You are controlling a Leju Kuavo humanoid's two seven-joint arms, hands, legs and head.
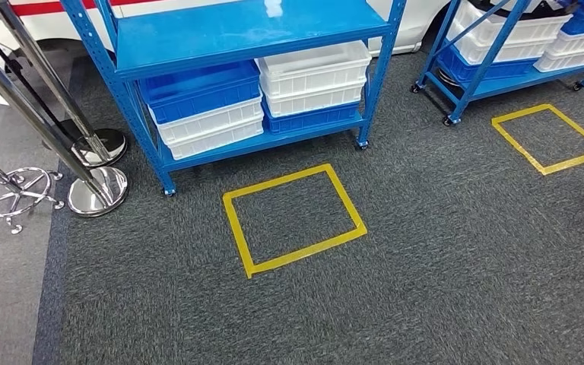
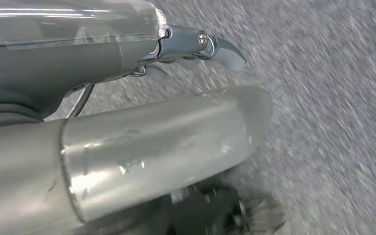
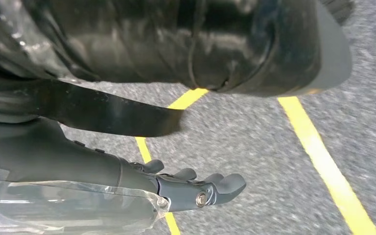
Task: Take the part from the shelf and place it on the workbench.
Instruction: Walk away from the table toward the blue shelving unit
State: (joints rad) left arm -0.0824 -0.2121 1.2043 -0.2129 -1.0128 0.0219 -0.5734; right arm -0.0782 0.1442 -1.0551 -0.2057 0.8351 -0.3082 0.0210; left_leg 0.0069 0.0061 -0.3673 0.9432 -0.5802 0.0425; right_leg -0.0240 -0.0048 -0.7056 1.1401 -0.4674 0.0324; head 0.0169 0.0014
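Judging by this, basically nothing's been done yet: the part (image 1: 273, 7) is seen on the blue shelf (image 1: 198, 34), nothing is held by the left hand (image 2: 196, 49) or right hand (image 3: 196, 188), fingers loosely extended.

Head view looks forward and down from high at the blue shelf (image 1: 243, 84), yellow tape square (image 1: 294, 219) just before it. Both wrist views sit close over grey carpet (image 2: 333, 98); right wrist shares yellow tape (image 3: 323, 161).
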